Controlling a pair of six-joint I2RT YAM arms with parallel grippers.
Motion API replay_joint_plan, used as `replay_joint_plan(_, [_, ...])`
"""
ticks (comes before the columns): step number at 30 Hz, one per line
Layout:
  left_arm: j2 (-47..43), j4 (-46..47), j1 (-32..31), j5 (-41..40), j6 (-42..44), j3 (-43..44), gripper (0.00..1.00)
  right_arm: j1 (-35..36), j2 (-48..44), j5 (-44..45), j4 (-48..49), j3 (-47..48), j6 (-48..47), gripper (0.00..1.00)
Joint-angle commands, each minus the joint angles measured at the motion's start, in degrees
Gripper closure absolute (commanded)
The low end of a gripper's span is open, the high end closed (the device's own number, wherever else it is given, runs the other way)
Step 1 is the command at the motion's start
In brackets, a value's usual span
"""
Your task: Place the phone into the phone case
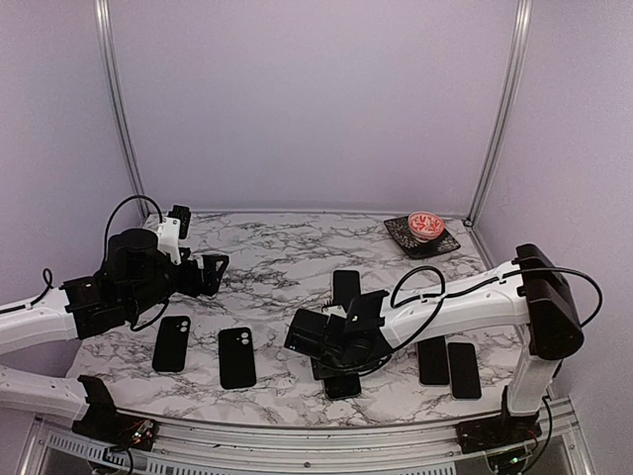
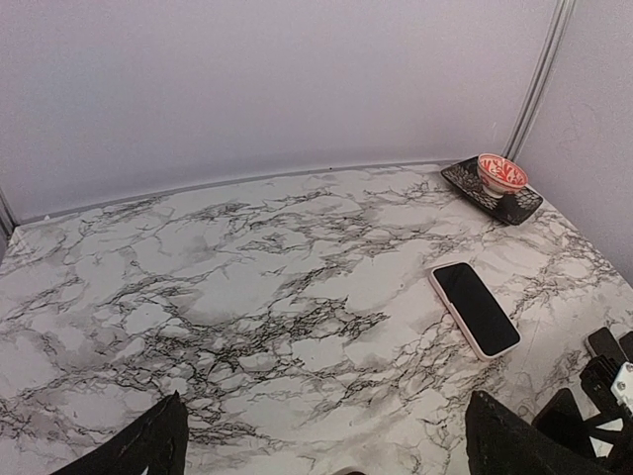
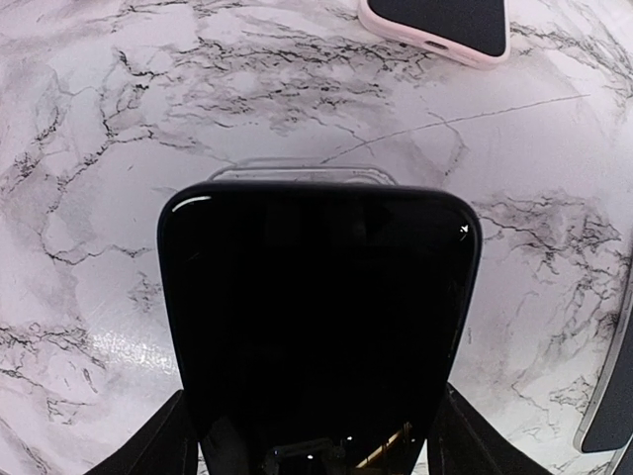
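- Right gripper point(image 3: 316, 435) pinches the black phone point(image 3: 316, 317) by its sides, over the clear case point(image 3: 297, 170) on the counter point(image 3: 99, 198).
- Left gripper point(image 2: 326, 440) hangs spread wide, holding nothing.

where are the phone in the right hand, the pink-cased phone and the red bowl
phone point(image 3: 316, 327), right wrist view, middle of its dark screen
pink-cased phone point(image 2: 475, 309), left wrist view, centre of its screen
red bowl point(image 2: 502, 180), left wrist view, its patterned outer wall

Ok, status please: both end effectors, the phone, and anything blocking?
Left end effector open, empty. Right end effector shut on phone, at clear case. Pink-cased phone lies apart, not blocking.
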Motion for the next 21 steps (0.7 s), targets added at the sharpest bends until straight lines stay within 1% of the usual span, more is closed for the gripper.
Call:
replay_joint_plan(1, [-0.3, 1.0, 0.3, 0.6, 0.0, -0.6, 0.01, -1.0, 0.1, 1.3, 2.7, -1.0, 0.5, 0.61])
replay_joint_plan(10, [-0.3, 1.0, 0.3, 0.6, 0.1, -0.7, 0.01, -2.8, 1.9, 3.0, 5.5, -0.2, -2.2, 0.63])
replay_joint_plan(15, [-0.5, 1.0, 0.3, 0.2, 0.1, -0.7, 0.01, -3.1, 2.1, 2.2, 6.2, -1.7, -2.6, 0.65])
replay_joint_plan(17, [-0.4, 1.1, 0.3, 0.5, 0.0, -0.7, 0.01, -3.1, 2.4, 2.2, 6.2, -0.6, -3.8, 0.65])
replay_joint_plan(21, [-0.1, 1.1, 0.3, 0.8, 0.0, -0.6, 0.01, -3.1, 2.9, 4.5, 2.4, 4.4, -5.2, 0.66])
